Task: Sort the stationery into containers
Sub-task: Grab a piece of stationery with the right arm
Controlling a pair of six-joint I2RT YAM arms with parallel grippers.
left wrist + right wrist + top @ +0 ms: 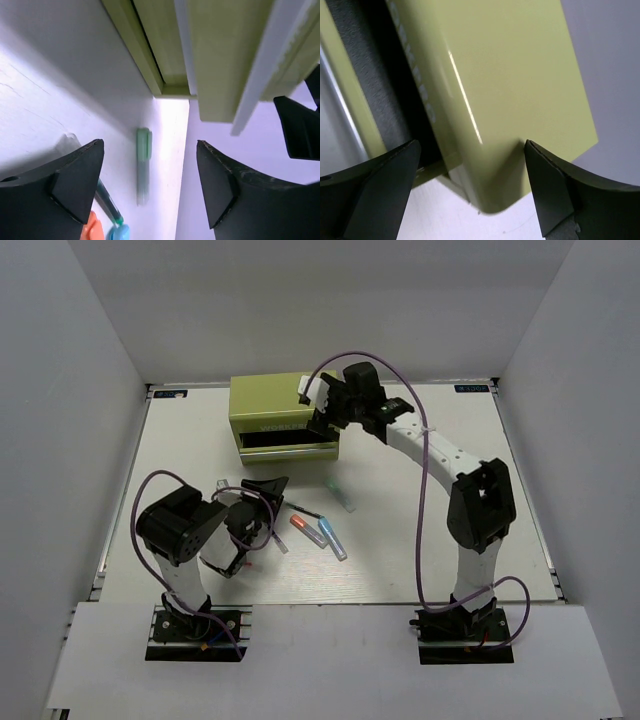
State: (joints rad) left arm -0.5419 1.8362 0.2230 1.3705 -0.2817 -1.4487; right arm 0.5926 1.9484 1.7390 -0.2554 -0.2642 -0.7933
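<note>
Left tool (pixel 150 145) is wide open, with nothing in it. Just ahead of it a green-capped marker (pixel 144 165) lies on the white desk (pixel 420 540). Past the marker is the green chest (pixel 270 400), with its drawer (pixel 288 443) pulled out. An orange cap (pixel 92 227) and a blue cap (pixel 120 232) peek out by its left finger. The right tool (pixel 471 142) is wide open too and holds nothing. The chest's round corner sits right in front of it, between the fingers.
</note>
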